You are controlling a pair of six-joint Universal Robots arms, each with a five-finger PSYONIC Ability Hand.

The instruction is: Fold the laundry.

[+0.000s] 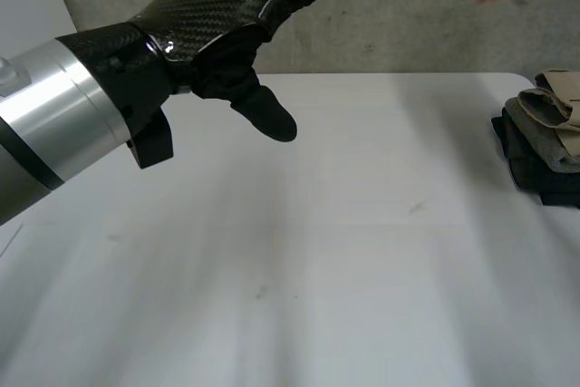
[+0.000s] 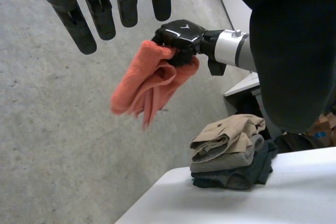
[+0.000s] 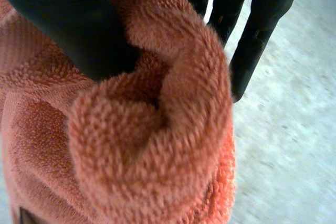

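Left hand [image 1: 227, 6] hovers upper left, fingers straight and empty; right hand [image 2: 181, 35] clutches orange towel [image 2: 149, 80]; folded clothes stack [image 1: 548, 133] mid-right on table [image 1: 317, 269].

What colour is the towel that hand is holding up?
Coral orange. The towel shows best in the left wrist view.

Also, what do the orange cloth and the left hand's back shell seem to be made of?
The orange cloth: probably terry, matte; fuzzy looped pile shows. The left hand shell: likely carbon fibre, glossy; fine woven check under highlights.
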